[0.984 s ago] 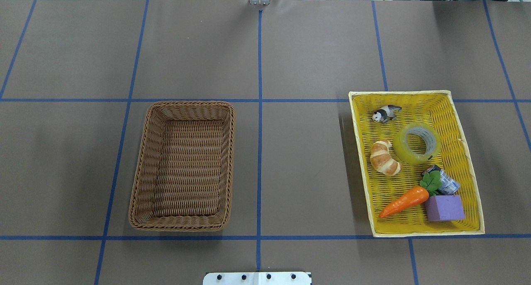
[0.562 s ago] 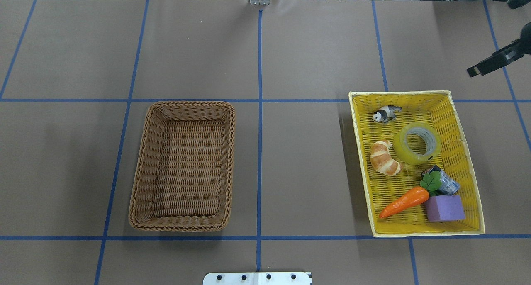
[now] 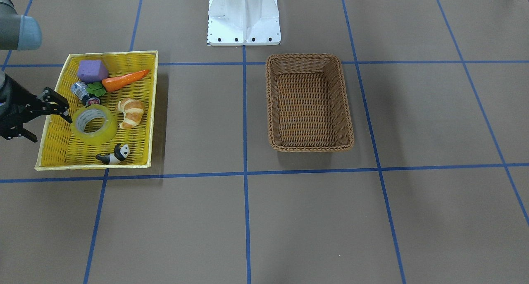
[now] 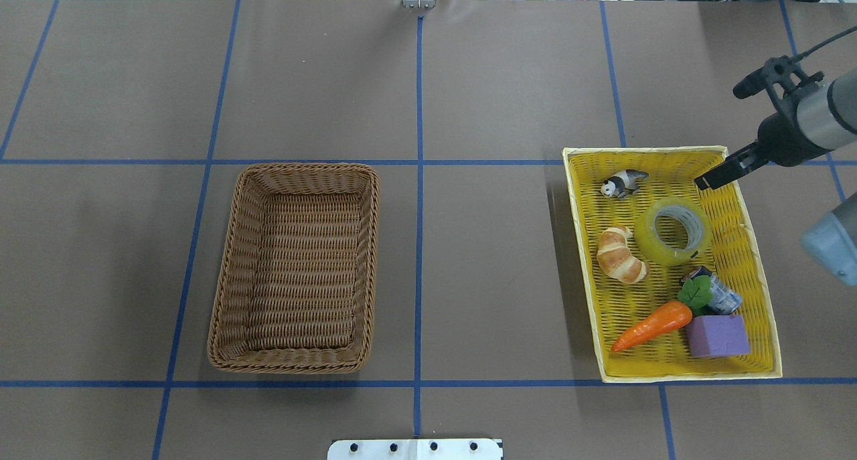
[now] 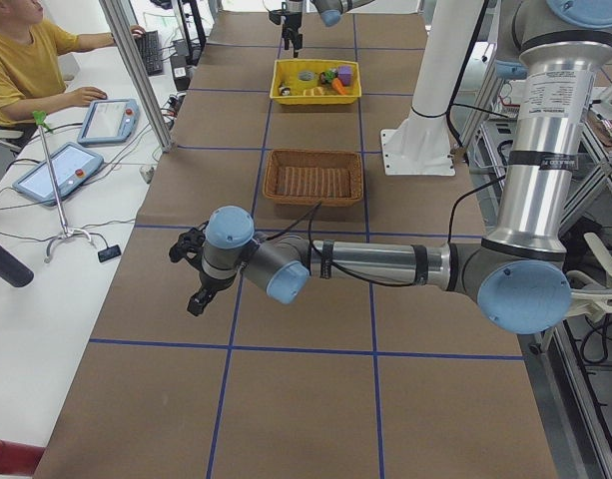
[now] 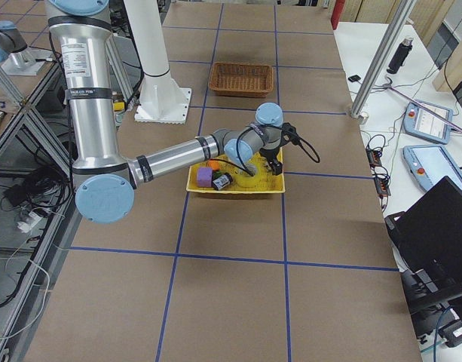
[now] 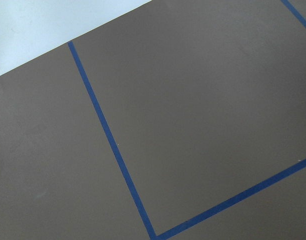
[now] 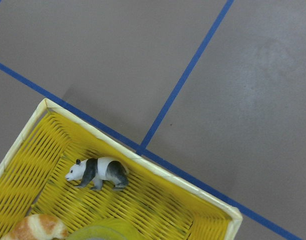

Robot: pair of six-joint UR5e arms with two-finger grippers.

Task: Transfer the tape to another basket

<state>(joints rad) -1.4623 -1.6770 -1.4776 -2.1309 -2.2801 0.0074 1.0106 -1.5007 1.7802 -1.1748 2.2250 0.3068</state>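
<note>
1. I am seeing the tape point(image 4: 673, 231) lying flat in the yellow tray basket point(image 4: 643, 150), on the right side of the table. Its open core is facing straight up, so its axis is standing vertical and its round face is lying parallel to the basket floor.
2. The roll is sitting between the toy panda point(image 4: 622, 182) and the small capped cylinder point(image 4: 720, 292), with the croissant point(image 4: 621, 254) just beside it.
3. The brown wicker basket point(image 4: 308, 169) is standing well apart, on the left half of the table.
4. The right gripper point(image 3: 51, 130) is hovering over the tray's far right corner with its fingers spread wide and nothing between them. One fingertip is sitting close to the roll's edge in the front-facing view. It is probably above the roll rather than touching it, though the height is hard to judge.
5. The left gripper point(image 5: 186, 274) is hanging over bare table far from both baskets. Its jaws are apart.
</note>
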